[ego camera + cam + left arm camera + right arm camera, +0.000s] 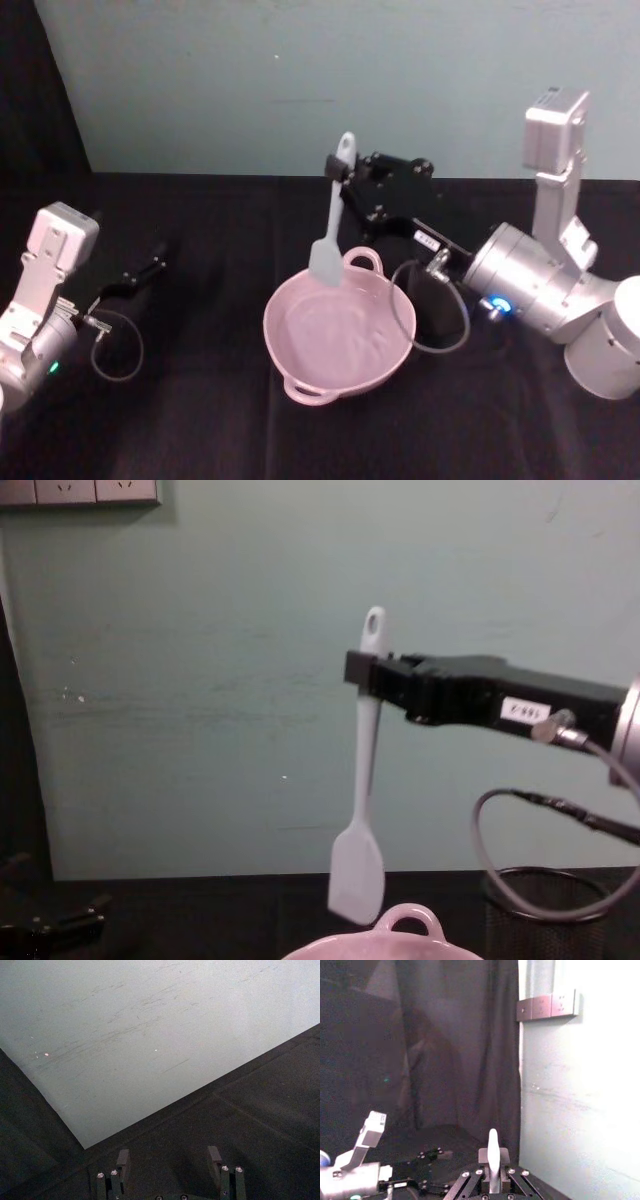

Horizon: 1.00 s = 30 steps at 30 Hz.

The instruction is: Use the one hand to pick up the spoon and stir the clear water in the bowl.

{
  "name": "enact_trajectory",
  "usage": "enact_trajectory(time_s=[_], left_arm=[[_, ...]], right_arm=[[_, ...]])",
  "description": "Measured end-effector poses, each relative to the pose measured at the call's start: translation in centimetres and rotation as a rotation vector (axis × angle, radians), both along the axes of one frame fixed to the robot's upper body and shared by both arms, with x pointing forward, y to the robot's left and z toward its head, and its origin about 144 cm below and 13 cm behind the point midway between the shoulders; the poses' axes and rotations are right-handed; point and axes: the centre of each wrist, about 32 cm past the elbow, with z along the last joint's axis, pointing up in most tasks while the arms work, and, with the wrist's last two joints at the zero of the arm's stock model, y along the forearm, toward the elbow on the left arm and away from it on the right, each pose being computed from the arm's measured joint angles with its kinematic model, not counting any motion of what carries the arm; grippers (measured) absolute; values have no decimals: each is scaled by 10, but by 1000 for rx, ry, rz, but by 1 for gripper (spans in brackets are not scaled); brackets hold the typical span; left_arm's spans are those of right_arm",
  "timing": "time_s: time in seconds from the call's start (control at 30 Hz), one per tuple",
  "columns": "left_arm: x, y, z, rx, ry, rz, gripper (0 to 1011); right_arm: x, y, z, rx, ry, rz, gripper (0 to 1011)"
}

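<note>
Black cloth table [200,420]: we log the right gripper [345,185] pinching the spoon [331,225] upright above the bowl [335,335], water hard to make out. Left gripper [150,268] parked, fingers spread.

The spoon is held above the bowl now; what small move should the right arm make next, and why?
Probably lower it straight down. The right gripper is shut on the spoon near the handle's top, blade hanging down. In the chest view the blade ends just above the bowl near its loop handle, not yet in the water. The left gripper rests open, parked.
</note>
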Motion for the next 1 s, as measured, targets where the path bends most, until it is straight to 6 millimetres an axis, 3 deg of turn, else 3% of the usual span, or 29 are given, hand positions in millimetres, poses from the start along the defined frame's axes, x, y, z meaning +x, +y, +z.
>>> enact_trajectory(time_s=[1.0], left_arm=[[0,0,0,0,0,0,1005]], right_arm=[[16,-33,38,-127,86,-4,114]])
